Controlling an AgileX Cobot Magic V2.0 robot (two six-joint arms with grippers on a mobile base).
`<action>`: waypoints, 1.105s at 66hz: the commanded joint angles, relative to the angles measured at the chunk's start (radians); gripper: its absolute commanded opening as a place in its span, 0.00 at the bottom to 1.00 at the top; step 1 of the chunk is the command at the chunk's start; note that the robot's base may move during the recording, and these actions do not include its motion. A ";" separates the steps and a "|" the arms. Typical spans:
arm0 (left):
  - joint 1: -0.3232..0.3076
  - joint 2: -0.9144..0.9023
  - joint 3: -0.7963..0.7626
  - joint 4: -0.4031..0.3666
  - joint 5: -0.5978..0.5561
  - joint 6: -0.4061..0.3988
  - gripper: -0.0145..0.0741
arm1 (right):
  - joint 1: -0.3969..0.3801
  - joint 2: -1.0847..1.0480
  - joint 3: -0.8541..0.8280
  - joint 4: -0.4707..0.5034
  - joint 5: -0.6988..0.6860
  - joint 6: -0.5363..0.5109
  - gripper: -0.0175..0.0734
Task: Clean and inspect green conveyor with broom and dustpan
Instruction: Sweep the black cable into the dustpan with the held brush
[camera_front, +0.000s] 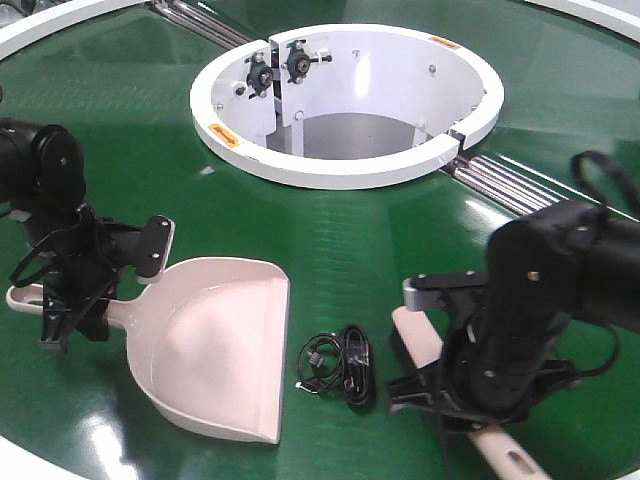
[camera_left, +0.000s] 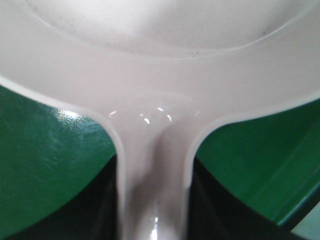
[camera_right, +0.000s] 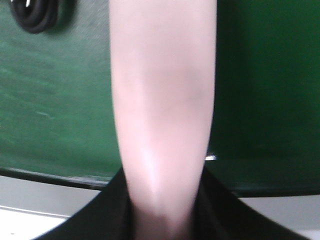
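Note:
The beige dustpan (camera_front: 215, 350) lies on the green conveyor (camera_front: 330, 230) at the front left, its flat lip facing right. My left gripper (camera_front: 75, 300) is shut on its handle; in the left wrist view the handle (camera_left: 152, 175) runs between both dark jaws of that gripper (camera_left: 152, 200). The beige broom (camera_front: 415, 335) lies at the front right, mostly hidden under my right arm, with its slotted handle end (camera_front: 505, 455) showing. My right gripper (camera_front: 450, 390) is shut on the broom (camera_right: 162, 100), whose bristles are hidden. In its wrist view the right gripper (camera_right: 162, 210) pinches the handle.
A coiled black cable (camera_front: 340, 365) lies on the belt between dustpan lip and broom, and shows again as a black cable (camera_right: 35, 15) in the right wrist view. The white ring hub (camera_front: 345, 170) sits behind. Steel roller seams (camera_front: 505, 185) run outward. The belt's front edge (camera_right: 60, 175) is close.

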 joint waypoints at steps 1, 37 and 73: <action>-0.008 -0.047 -0.026 -0.019 0.010 -0.004 0.16 | 0.014 0.021 -0.053 0.048 -0.014 0.005 0.19; -0.008 -0.047 -0.026 -0.019 0.010 -0.004 0.16 | 0.140 0.307 -0.363 0.225 0.051 -0.045 0.19; -0.008 -0.047 -0.026 -0.019 0.010 -0.004 0.16 | 0.198 0.436 -0.731 0.275 0.049 -0.106 0.19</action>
